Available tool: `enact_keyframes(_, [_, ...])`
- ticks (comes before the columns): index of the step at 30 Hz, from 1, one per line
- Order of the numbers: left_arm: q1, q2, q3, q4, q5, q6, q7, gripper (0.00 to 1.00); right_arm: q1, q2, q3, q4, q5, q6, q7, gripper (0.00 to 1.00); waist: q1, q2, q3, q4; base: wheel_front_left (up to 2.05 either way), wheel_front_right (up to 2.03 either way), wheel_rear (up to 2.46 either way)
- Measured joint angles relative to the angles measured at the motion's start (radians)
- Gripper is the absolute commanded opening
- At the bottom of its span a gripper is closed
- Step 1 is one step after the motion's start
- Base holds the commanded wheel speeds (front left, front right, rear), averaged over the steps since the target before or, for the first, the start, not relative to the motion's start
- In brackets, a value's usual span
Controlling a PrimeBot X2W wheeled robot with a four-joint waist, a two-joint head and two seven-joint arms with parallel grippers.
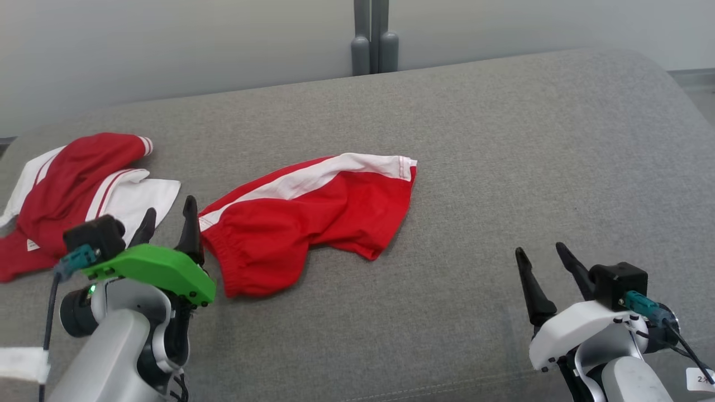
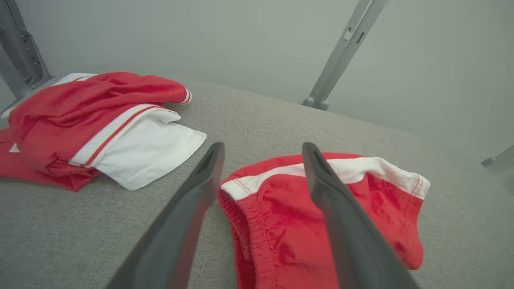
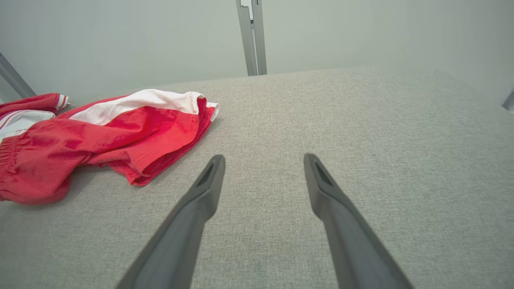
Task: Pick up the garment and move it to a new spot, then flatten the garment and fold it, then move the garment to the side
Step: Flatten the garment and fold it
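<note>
**A:** How do our jaws stand?

**B:** Both pairs are spread apart and hold nothing. Our left gripper (image 1: 170, 207) hovers just beside the elastic waistband corner of the red shorts (image 1: 313, 218). Our right gripper (image 1: 540, 249) sits over bare grey cushion (image 1: 503, 167), well apart from the cloth.

**A:** And the shorts themselves?

**B:** They lie crumpled near the middle of the cushion, with the white stripe along the far edge. We judge them neither flattened nor folded yet.

**A:** What could trip us up from here?

**B:** We see 3 risks. First, if we close on only the top layer of the waistband, the shorts may peel open and hang twisted. Second, the red-and-white garment (image 1: 72, 190) lies near our left fingers, so drifting that way could snag its white panel instead. Third, lifting with 1 gripper alone would let the cloth bunch up, which makes flattening harder, so our right side should probably come in too.
</note>
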Motion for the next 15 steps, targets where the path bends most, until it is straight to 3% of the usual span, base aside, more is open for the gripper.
enact_keyframes(6, [0.112, -0.057, 0.056, -0.028, 0.022, -0.009, -0.230, 1.00, -0.001, 0.000, -0.032, -0.002, -0.022, 0.000, -0.022, 1.00, 0.0000, 0.0000, -0.036, 0.049, 0.00, 0.00, 0.00])
enact_keyframes(12, [0.176, -0.114, 0.143, -0.074, 0.104, -0.026, -0.261, 1.00, -0.028, -0.001, 0.010, 0.010, 0.011, 0.000, -0.085, 1.00, 0.0000, 0.0000, -0.063, 0.087, 0.00, 0.00, 0.00])
enact_keyframes(15, [0.220, -0.147, 0.206, -0.122, 0.181, -0.058, -0.263, 1.00, -0.042, 0.001, 0.047, 0.024, 0.028, 0.000, -0.115, 1.00, 0.0000, 0.0000, -0.075, 0.103, 0.00, 0.00, 0.00])
